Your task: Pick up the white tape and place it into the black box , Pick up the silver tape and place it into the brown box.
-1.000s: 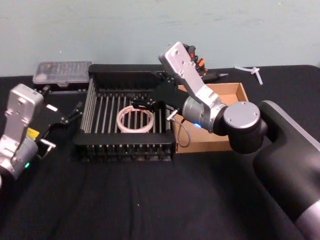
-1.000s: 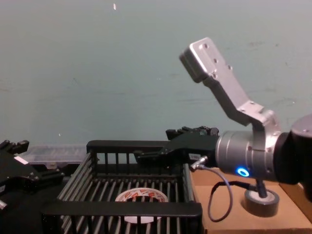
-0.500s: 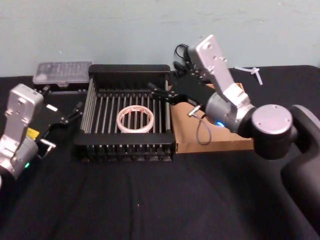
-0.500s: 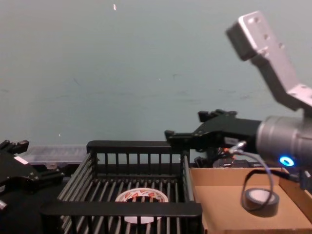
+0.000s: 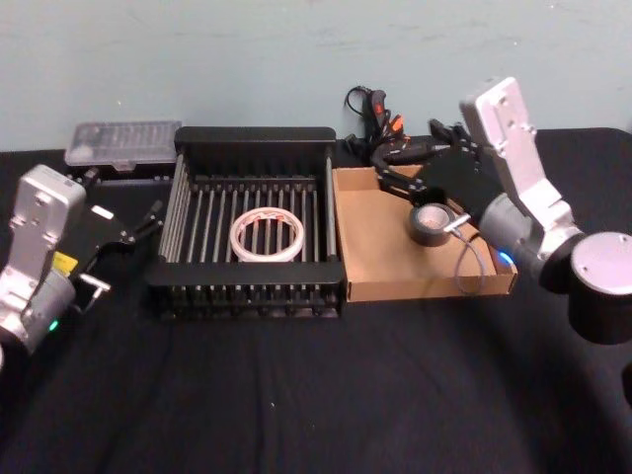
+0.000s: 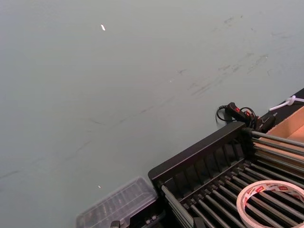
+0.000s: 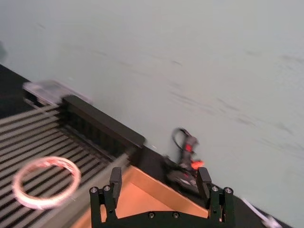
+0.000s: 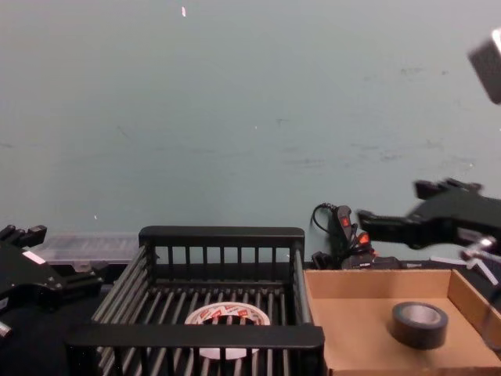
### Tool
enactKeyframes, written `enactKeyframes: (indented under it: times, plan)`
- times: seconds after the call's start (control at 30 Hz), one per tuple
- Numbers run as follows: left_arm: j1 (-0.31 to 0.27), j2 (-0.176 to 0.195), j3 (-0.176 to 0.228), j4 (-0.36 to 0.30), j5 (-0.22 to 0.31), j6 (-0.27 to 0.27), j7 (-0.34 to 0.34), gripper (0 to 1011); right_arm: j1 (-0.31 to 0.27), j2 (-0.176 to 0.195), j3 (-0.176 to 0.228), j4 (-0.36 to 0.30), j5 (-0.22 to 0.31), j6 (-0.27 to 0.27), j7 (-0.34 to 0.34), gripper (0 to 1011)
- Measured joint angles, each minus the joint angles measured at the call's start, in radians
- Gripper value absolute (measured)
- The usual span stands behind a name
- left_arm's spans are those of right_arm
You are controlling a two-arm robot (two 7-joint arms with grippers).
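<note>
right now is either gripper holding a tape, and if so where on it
Nothing is held. The right gripper is open above the brown box, apart from the silver tape lying in it. The white tape lies in the black box. The left gripper is parked open.

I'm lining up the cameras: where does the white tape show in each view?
Head: white tape on the black box floor, centre.
Chest: bottom centre, behind the near rail.
Left wrist: lower right corner.
Right wrist: lower left, blurred.
Shared landmark: the black box's back wall.
</note>
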Motion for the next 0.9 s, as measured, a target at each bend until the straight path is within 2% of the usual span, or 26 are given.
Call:
enactKeyframes:
  times: [0.2, 0.33, 0.9]
  plan:
    - [0.000, 0.000, 0.000, 0.000, 0.000, 0.000, 0.000, 1001, -0.049, 0.009, 0.050, -0.004, -0.030, -0.003, -0.050, 1002]
    - [0.000, 0.000, 0.000, 0.000, 0.000, 0.000, 0.000, 1001, -0.068, 0.008, 0.065, 0.002, -0.052, -0.017, -0.071, 1002]
    - [0.000, 0.000, 0.000, 0.000, 0.000, 0.000, 0.000, 1001, -0.120, -0.004, 0.074, 0.067, -0.178, -0.121, -0.141, 1002]
